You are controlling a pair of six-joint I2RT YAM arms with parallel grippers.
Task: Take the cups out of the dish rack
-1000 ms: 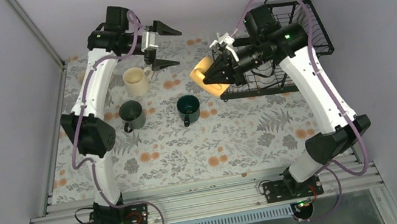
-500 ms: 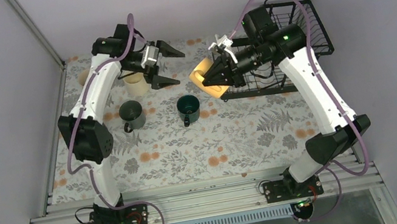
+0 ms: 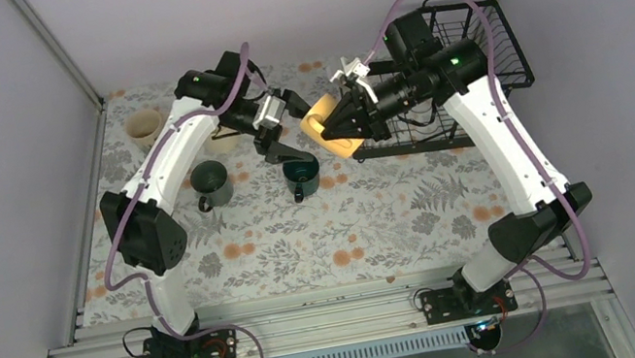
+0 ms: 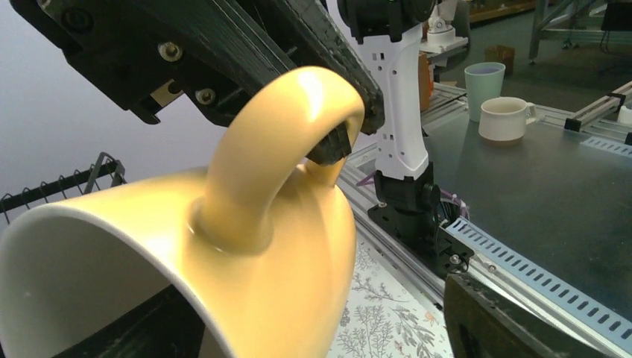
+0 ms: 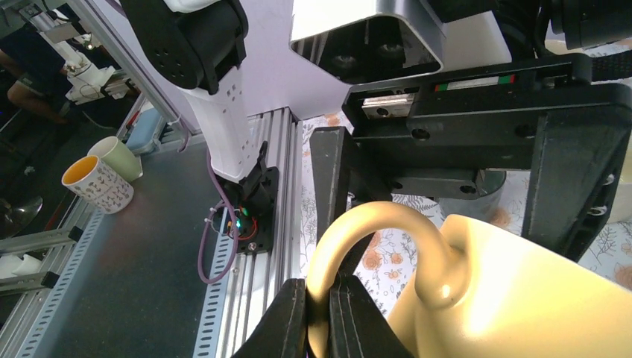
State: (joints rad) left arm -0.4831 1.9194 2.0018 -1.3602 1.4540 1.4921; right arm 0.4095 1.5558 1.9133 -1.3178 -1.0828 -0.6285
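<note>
The dark teal mug (image 3: 301, 174) is sitting on the flowery bench (image 3: 380, 217) just beside the left claw (image 3: 293, 131), on the side nearer the arm bases. A grey-green mug (image 3: 211, 183) is standing further off to that claw's left. A cream mug (image 3: 143, 124) is standing well away by the back corner. Another cream mug (image 3: 224, 143) is peeking out from behind the left arm (image 3: 167, 156). The black dish rack (image 3: 475, 33) is sitting just behind the right claw (image 3: 334, 129), and the right arm (image 3: 492, 128) is reaching across its front.

The yellow mug (image 3: 315, 122) is hanging in the air between the two claws, tipped on its side. It is shiny yellow outside and pale inside, with a big round handle (image 5: 380, 215). The right claw is squeezing that handle, with its jaws nearly together. The left claw is standing wide open and holding nothing, its fingers (image 5: 335, 171) spread apart at the mug's open end. I cannot tell if they are touching the mug.

From above, the mug is showing only as a small yellow patch. The right wrist view is showing the pinch on the handle up close, with the left claw right behind it. The left wrist view is showing the mug's pale rim (image 4: 97, 224) and a bit of the dish rack behind it.
</note>
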